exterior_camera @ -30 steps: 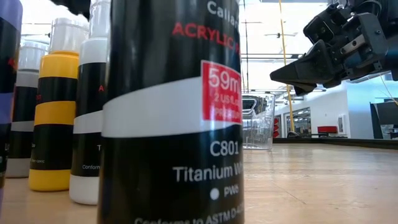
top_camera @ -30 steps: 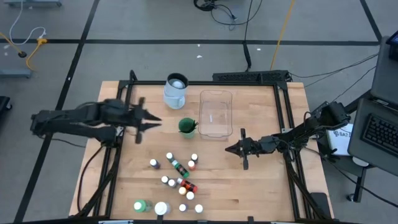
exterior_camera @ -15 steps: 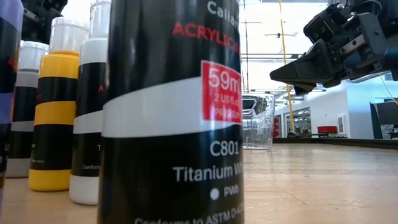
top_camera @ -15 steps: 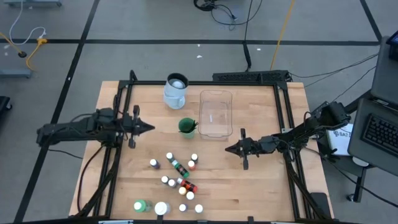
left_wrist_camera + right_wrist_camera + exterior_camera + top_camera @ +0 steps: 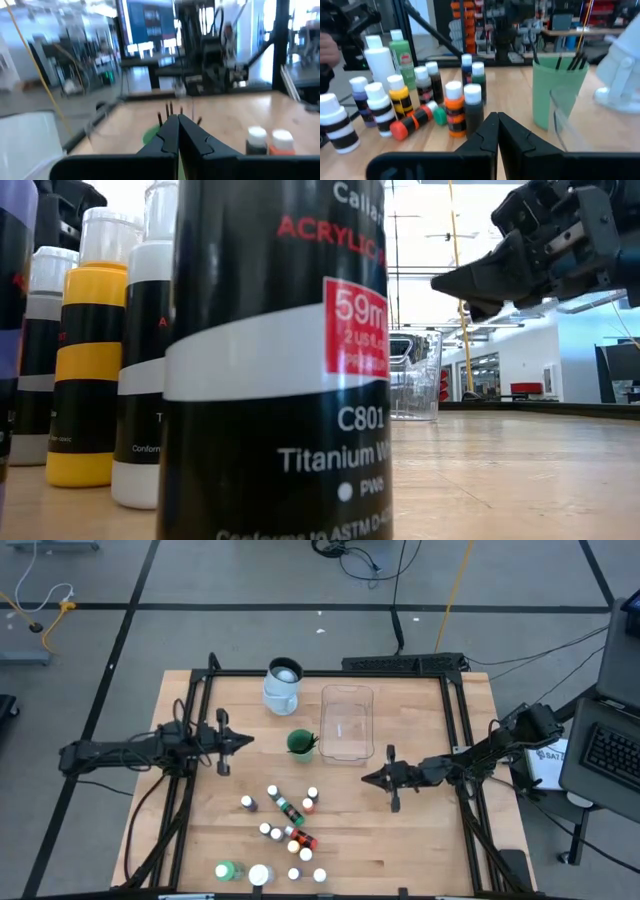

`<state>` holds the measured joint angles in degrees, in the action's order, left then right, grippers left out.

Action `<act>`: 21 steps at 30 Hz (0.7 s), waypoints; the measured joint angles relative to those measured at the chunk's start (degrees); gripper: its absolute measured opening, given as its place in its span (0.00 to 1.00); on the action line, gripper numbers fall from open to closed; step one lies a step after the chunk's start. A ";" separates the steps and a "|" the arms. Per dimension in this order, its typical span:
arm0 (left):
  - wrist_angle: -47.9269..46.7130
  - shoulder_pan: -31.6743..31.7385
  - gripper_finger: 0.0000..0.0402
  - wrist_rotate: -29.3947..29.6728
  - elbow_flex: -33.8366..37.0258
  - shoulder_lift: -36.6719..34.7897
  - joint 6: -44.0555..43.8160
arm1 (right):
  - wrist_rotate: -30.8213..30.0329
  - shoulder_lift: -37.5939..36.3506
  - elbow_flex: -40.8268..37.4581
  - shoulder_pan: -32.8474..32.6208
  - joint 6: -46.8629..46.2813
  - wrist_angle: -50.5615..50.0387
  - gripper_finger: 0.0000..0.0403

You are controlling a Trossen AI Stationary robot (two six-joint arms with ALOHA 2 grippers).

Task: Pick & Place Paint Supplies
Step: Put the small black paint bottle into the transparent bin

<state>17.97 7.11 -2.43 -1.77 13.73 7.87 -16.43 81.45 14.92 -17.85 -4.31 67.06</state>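
at the frame's left i see my left claw [image 5: 243,739] pressed together, empty, beside the green cup [image 5: 300,743]; right claw [image 5: 366,779] likewise.

worktop [image 5: 420,840]: pale wood grain, black frame rails along the sides
cup [image 5: 555,95]: plain mint green, dark brushes [image 5: 577,61] standing in it
jug [image 5: 282,686]: pale blue-white
tub [image 5: 346,723]: clear, colourless
bottles [image 5: 455,107]: white caps; bodies orange, yellow, black, dark green, blue and purple, most with black and white bands
lying bottles [image 5: 412,121]: one red-orange with a black band, one black with a green end
large bottle [image 5: 401,52]: light green, white cap
jar [image 5: 379,62]: white
nearest bottle [image 5: 280,380]: black with a white band, red square label, red and white lettering
yellow bottle [image 5: 88,370]: yellow, black band, white cap
fingers [image 5: 497,134]: black
floor [image 5: 250,630]: grey, black tape lines
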 joint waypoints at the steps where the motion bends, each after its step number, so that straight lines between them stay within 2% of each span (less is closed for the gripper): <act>1: 2.43 0.00 0.01 0.09 1.26 0.30 0.14 | 0.00 0.00 0.00 0.00 0.88 0.79 0.00; 10: 2.54 0.00 0.01 4.16 0.53 3.24 0.93 | 0.00 0.00 0.02 0.04 7.60 0.93 0.00; 14: 5.38 0.00 0.01 9.22 0.51 3.83 0.93 | 0.17 0.01 0.02 0.01 6.49 -0.35 0.00; 21: 4.68 0.00 0.05 15.39 0.51 3.90 0.86 | 0.14 0.02 0.00 -0.22 7.15 -2.17 0.00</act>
<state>22.65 7.11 12.96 -1.26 17.63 8.73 -16.28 81.47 14.92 -18.07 2.84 64.89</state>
